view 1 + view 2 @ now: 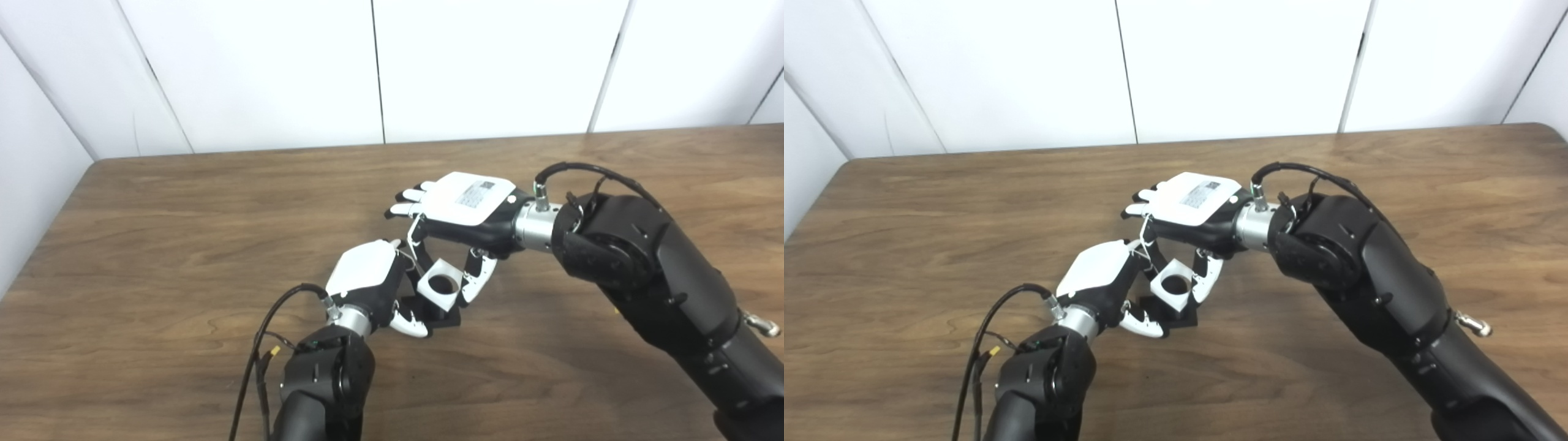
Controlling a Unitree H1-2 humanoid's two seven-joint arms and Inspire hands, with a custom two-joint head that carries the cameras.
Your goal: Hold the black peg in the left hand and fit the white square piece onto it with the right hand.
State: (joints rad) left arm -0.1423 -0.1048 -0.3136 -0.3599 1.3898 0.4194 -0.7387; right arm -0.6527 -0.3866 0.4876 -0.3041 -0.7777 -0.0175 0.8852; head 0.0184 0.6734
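Observation:
My left hand [372, 285] is shut on the black peg piece [442, 314], whose flat black base shows under the white piece; its thumb [409, 324] curls along the base's near edge. The white square piece [440, 284], with a round hole in its middle, sits tilted just above the black base. My right hand [465, 211] reaches over from the right and pinches the white piece between a finger [414, 234] and the thumb [478, 277]. The peg's shaft is hidden by the white piece. The same group shows in the right eye view [1172, 286].
The wooden table [184, 233] spreads out on all sides of the hands. White wall panels [380, 67] stand behind its far edge. A black cable [263, 343] loops off my left wrist.

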